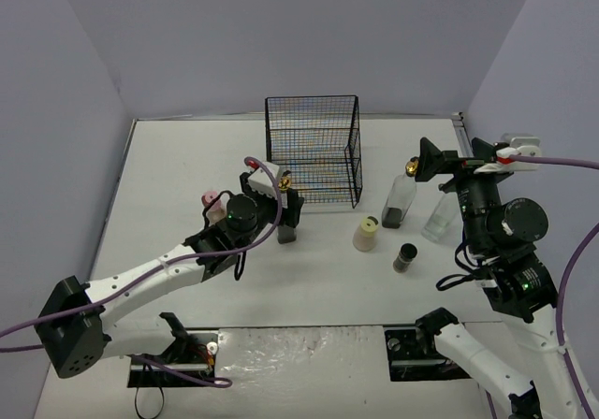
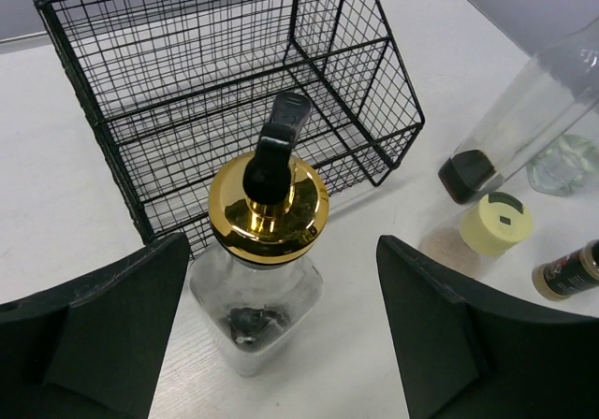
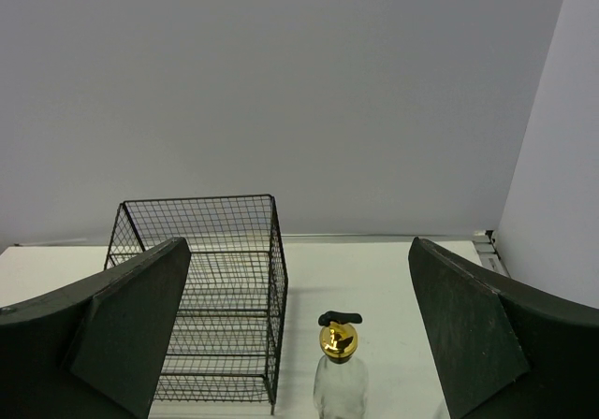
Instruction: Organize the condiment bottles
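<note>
A clear glass bottle (image 2: 255,299) with a gold spout (image 2: 269,204) stands upright just in front of the black wire rack (image 2: 234,82). My left gripper (image 2: 281,344) is open around this bottle (image 1: 286,230), the left finger (image 2: 103,325) close to the glass and the right finger (image 2: 468,335) well clear. A pink-capped jar (image 1: 211,199) sits behind my left arm. To the right stand a second gold-spouted bottle (image 1: 401,197), another clear bottle (image 1: 440,218), a cream-yellow-capped jar (image 1: 366,234) and a small dark jar (image 1: 405,257). My right gripper (image 1: 459,162) hangs open and empty above them, and the gold-spouted bottle (image 3: 339,368) lies below it.
The wire rack (image 1: 314,148) stands at the back centre with its open side toward the arms. Grey walls close in the table on the left, back and right. The right arm's cable (image 1: 562,164) runs off to the right.
</note>
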Tool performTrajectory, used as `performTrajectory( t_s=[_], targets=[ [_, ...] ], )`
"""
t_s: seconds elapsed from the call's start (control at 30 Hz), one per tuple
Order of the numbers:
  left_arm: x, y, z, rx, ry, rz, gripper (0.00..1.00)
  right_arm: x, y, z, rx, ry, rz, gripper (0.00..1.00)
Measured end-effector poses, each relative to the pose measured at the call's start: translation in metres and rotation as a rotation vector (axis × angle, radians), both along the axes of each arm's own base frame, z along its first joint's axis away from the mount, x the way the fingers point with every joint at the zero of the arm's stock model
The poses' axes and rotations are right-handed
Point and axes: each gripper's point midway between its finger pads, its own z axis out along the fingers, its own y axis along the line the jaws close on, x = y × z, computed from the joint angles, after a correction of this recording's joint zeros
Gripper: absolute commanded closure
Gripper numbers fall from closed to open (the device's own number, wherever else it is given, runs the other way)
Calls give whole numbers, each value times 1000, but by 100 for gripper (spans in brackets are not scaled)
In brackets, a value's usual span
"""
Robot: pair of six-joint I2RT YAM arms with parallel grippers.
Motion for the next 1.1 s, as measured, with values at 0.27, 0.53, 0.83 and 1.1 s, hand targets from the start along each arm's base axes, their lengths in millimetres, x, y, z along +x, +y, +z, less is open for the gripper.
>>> performTrajectory(
  t_s=[0.27, 0.53, 0.83, 1.1],
  targets=[
    [7, 7, -3, 36, 7, 160, 23, -3, -2, 0, 4, -3, -10, 0],
    [10, 5, 10, 18, -12, 256, 23, -7, -5, 0, 1, -8, -19, 0],
    [9, 0, -5, 68, -8, 321, 27, -9, -4, 0, 0, -7, -20, 0],
    [14, 4, -2, 66, -26, 365, 38, -11, -4, -1, 2, -9, -19, 0]
  ],
)
